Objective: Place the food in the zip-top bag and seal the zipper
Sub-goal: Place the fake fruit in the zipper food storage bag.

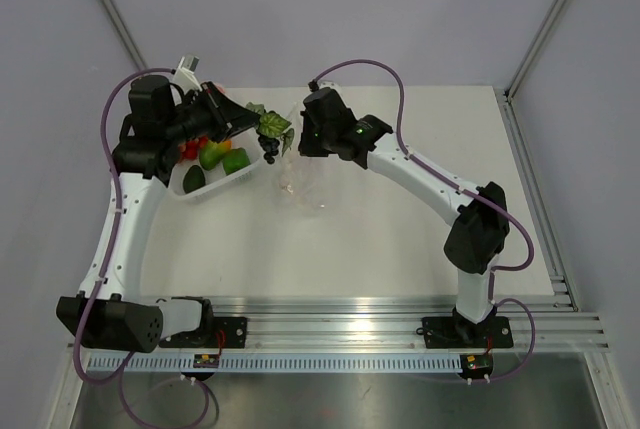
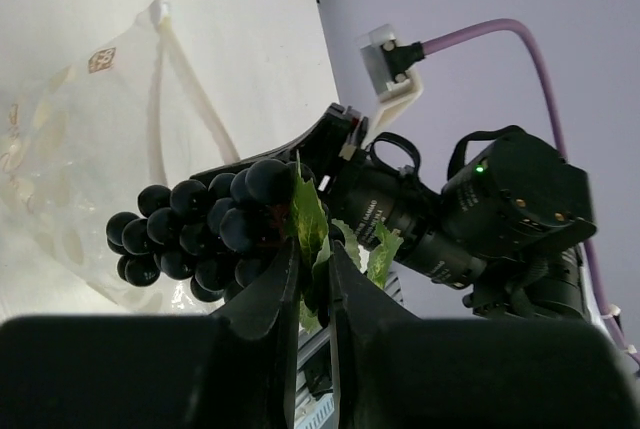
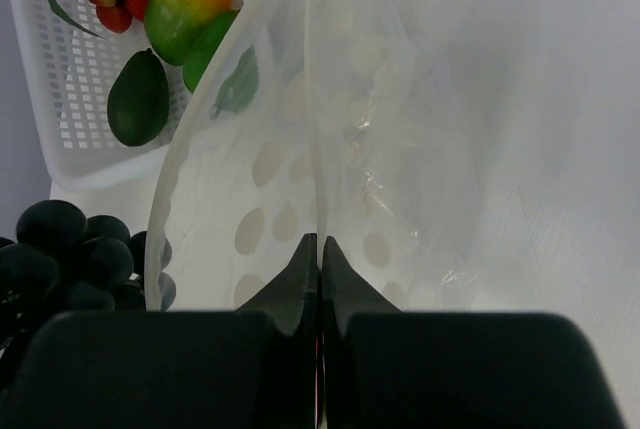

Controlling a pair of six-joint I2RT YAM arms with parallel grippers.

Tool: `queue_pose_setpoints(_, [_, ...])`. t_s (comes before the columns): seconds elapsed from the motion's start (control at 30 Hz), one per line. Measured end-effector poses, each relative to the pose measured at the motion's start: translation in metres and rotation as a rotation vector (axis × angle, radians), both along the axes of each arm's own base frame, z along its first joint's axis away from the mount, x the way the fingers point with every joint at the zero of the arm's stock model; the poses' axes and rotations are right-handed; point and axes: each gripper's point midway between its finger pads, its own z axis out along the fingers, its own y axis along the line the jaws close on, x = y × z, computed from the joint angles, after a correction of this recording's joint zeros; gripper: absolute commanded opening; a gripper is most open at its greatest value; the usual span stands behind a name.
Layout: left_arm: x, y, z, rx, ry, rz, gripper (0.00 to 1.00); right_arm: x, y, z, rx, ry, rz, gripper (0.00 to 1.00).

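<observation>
1. Tray [image 1: 193, 194] at left, on the counter, loose food [image 1: 212, 156] piled inside.
2. Left hand [image 2: 308, 274] clamps the grapes [image 2: 190, 229] by their leaves, bunch hanging just beside the bag [image 1: 308, 189].
3. Right hand [image 3: 318, 247] pinched tight on the bag's rim, mouth gaping.

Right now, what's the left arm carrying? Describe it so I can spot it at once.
Start at the white tray, far left; just right of it, the left gripper holds a grape bunch beside the zip-top bag. It alone is dark purple, clustered and green-leaved.
</observation>
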Motion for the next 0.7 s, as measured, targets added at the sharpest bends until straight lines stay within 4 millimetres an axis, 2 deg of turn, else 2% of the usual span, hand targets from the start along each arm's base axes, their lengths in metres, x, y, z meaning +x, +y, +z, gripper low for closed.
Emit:
queue_pose_setpoints(0.3, [-0.009,-0.009,0.03,-0.099,-0.076,-0.04,0.0,-0.002,0.006,-0.009,0.013,0.034,0.005,0.0])
queue_pose_setpoints(0.4, [-0.013,-0.013,0.023,-0.158,-0.074,-0.063,0.0,-0.002,0.007,-0.013,0.013,0.044,0.004,0.0])
queue_pose_setpoints(0.53, [-0.008,-0.017,0.002,-0.206,-0.008,-0.074,0.0,-0.002,0.007,-0.015,0.014,0.05,0.002,0.0])
queue_pose_setpoints(0.7, [-0.006,-0.019,0.011,-0.227,-0.041,-0.086,0.0,-0.005,0.005,-0.024,0.005,0.07,0.004,0.0])
